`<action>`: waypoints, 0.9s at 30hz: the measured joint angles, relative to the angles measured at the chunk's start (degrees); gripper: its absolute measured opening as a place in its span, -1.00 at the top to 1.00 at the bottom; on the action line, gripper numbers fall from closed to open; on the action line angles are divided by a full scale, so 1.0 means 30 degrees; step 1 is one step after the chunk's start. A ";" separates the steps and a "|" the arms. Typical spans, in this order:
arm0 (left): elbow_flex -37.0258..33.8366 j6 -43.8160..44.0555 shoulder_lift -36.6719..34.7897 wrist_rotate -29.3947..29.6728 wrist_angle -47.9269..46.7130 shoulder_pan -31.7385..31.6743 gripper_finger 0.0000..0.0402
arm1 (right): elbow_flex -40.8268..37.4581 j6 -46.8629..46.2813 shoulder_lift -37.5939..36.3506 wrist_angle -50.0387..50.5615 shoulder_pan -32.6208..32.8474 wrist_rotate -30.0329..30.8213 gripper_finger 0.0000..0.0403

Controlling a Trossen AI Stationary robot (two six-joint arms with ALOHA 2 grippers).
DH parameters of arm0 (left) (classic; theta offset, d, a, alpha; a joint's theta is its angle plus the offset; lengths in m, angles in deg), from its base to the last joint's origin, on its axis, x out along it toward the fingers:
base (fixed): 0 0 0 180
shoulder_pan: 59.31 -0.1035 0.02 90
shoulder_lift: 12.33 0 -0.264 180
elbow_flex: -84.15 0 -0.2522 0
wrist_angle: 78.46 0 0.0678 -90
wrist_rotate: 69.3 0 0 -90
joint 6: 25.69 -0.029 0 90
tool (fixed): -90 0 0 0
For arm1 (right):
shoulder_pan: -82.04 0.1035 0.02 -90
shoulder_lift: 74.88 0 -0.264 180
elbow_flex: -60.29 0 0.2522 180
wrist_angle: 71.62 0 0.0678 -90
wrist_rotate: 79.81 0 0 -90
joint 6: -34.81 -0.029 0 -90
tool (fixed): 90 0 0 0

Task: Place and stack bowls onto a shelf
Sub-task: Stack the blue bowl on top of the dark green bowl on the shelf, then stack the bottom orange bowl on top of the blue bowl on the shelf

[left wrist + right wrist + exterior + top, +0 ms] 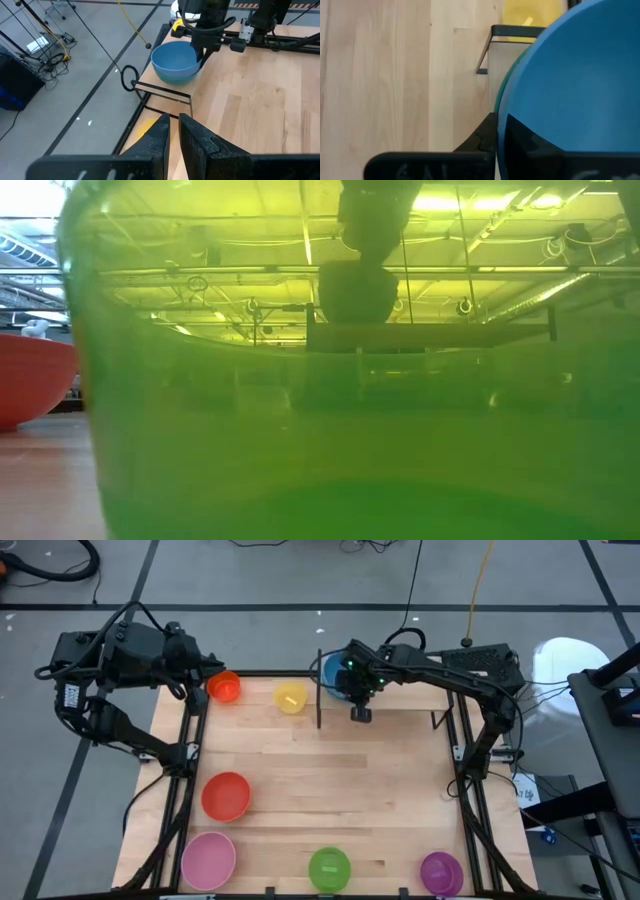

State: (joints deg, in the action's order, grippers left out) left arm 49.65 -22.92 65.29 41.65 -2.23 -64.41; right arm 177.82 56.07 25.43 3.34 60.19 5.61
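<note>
Green bowl (330, 430): translucent | blue bowl (175, 61): glossy, nested in teal, right pincer (204, 52) grips rim | left pincer (172, 134): narrow, empty

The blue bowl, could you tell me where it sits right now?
In the high view the blue bowl is at the table's far edge on the shelf, right of the yellow bowl, gripped by the right gripper.
</note>
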 joint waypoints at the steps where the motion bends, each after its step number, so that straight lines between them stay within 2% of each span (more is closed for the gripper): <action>1: -0.0002 0.0000 0.0000 -0.0006 0.0000 0.0000 0.77 | -0.0124 0.0108 0.0000 -0.0096 0.0000 0.0001 0.93; 11: 0.0000 0.0015 0.0000 -0.0006 0.0000 0.0000 0.77 | -0.0236 0.0354 -0.0635 -0.1766 0.0051 0.0186 0.55; 18: -0.0005 0.0081 0.0000 -0.0016 0.0000 0.0003 0.77 | -0.0236 0.0875 -0.1958 -0.2601 0.0067 0.2029 0.38; 27: -0.0005 0.1851 0.0000 -0.3643 0.0000 0.0007 0.77 | -0.0236 0.1213 -0.5430 -0.2964 0.0902 0.2003 0.41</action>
State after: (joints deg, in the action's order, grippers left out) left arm 49.63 -17.37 65.29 30.72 -2.23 -64.39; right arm 177.12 59.71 9.14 -5.55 62.89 11.62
